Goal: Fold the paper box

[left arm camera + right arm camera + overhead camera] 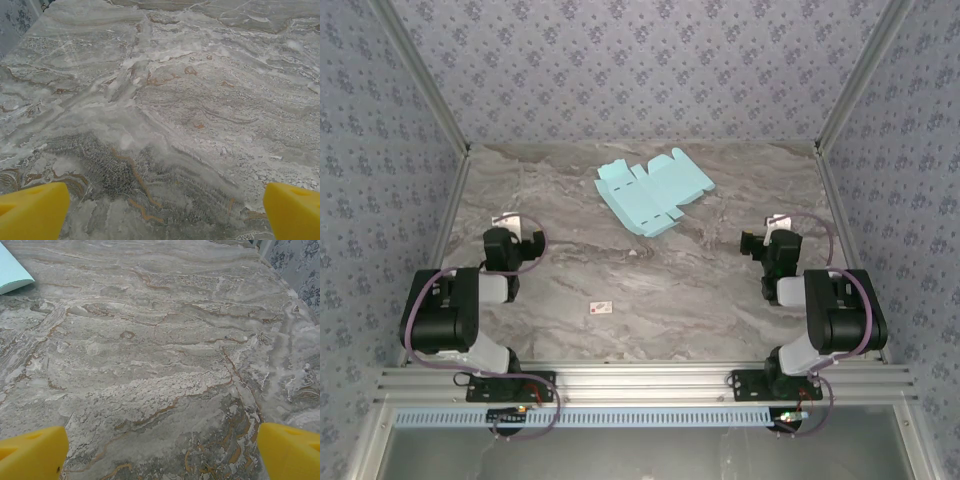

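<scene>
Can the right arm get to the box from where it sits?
Probably yes. The box lies flat at the far centre, with bare table between it and the right gripper, whose jaws stand open. Nothing blocks the path; only the stretch is in doubt.

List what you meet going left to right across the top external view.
From the left: left gripper → paper box → right gripper. The small white tag lies nearer, in line with the box's left edge, so it is unplaced.

Black arms [445, 312], purple cables [407, 335], yellow end effector fingers [35, 210].
</scene>
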Controlling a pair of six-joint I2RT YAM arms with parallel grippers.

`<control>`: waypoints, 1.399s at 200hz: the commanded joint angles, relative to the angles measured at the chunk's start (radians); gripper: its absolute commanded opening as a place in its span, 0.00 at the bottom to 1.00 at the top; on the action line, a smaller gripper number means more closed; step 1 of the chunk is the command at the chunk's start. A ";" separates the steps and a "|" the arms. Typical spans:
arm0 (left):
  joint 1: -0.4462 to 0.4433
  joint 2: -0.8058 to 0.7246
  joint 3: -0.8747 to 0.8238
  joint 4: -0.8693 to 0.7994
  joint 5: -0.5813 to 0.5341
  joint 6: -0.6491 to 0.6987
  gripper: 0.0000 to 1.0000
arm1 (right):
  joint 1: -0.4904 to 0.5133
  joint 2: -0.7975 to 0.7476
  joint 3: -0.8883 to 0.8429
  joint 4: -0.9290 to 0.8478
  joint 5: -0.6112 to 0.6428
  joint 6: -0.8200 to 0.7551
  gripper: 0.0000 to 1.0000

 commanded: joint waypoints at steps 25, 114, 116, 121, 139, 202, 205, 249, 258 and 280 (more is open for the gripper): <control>-0.004 -0.007 0.022 0.025 0.013 -0.002 0.99 | -0.002 -0.004 0.024 0.022 -0.005 0.012 0.99; -0.002 -0.007 0.022 0.025 0.015 -0.003 0.99 | -0.002 -0.003 0.024 0.022 -0.005 0.012 0.99; -0.002 -0.006 0.022 0.026 0.013 -0.003 0.99 | -0.002 -0.003 0.024 0.022 -0.005 0.012 0.99; -0.002 -0.007 0.022 0.025 0.014 -0.003 0.99 | -0.002 -0.003 0.024 0.022 -0.005 0.012 0.99; -0.002 -0.007 0.022 0.026 0.015 -0.004 0.99 | -0.002 -0.004 0.024 0.022 -0.005 0.012 0.99; 0.003 -0.007 0.022 0.025 0.022 -0.006 0.99 | -0.003 -0.004 0.024 0.022 -0.006 0.013 0.99; 0.003 -0.007 0.022 0.025 0.022 -0.006 0.99 | -0.003 -0.003 0.024 0.021 -0.007 0.012 0.99; 0.003 -0.150 0.104 -0.238 -0.030 -0.018 0.99 | 0.004 -0.121 0.069 -0.147 0.035 0.016 0.99; 0.003 -0.192 0.103 -0.261 -0.062 -0.037 0.99 | 0.004 -0.169 0.085 -0.208 0.057 0.025 0.99; 0.002 -0.296 0.110 -0.341 -0.150 -0.128 0.99 | -0.007 -0.298 0.104 -0.322 0.120 0.083 0.99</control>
